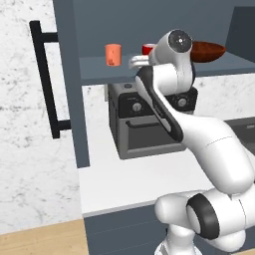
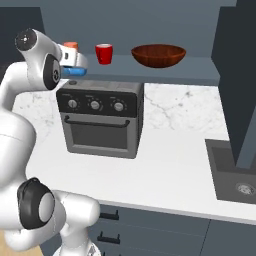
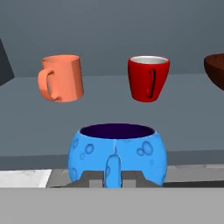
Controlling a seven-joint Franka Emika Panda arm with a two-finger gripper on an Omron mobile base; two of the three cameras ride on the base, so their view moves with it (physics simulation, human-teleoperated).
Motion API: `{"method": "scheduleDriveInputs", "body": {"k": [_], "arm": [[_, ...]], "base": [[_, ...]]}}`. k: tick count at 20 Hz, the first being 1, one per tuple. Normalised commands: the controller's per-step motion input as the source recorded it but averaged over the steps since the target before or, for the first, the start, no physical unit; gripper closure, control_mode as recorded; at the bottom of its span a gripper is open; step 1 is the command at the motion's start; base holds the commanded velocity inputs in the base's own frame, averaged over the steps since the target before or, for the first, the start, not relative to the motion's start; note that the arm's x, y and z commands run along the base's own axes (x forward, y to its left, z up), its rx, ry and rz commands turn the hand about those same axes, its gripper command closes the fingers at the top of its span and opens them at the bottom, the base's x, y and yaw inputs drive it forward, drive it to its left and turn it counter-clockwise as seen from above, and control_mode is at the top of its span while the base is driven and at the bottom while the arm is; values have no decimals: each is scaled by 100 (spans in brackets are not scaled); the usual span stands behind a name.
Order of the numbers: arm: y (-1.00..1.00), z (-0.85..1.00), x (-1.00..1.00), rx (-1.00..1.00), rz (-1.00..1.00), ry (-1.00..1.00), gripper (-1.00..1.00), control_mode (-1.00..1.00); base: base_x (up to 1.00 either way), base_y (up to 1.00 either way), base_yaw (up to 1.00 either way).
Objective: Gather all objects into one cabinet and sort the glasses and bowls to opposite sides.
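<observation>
I hold the blue cup (image 3: 117,151) by its handle, gripper (image 3: 113,178) clenched, just short of the cabinet shelf (image 3: 109,118). It sits upright, mouth up, handle toward me. The orange cup (image 3: 65,78) at eleven o'clock, red cup (image 3: 148,78) at one, brown bowl (image 3: 216,70) at two suggest bowls belong right.

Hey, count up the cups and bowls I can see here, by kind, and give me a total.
Cups: 3, the orange cup, the red cup and the blue cup.
Bowls: 1, the brown bowl.
Total: 4.
</observation>
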Motion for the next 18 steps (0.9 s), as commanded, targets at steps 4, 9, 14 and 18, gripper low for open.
{"method": "scheduleDriveInputs", "body": {"k": [4, 9, 14, 18], "arm": [[9, 0, 46, 0, 0, 0, 100, -100], [0, 0, 7, 0, 0, 0, 100, -100], [-5, 0, -6, 0, 0, -10, 100, -100], [-5, 0, -8, 0, 0, -13, 100, -100]], "base": [[0, 0, 0], [0, 0, 0], [0, 0, 0], [0, 0, 0]]}}
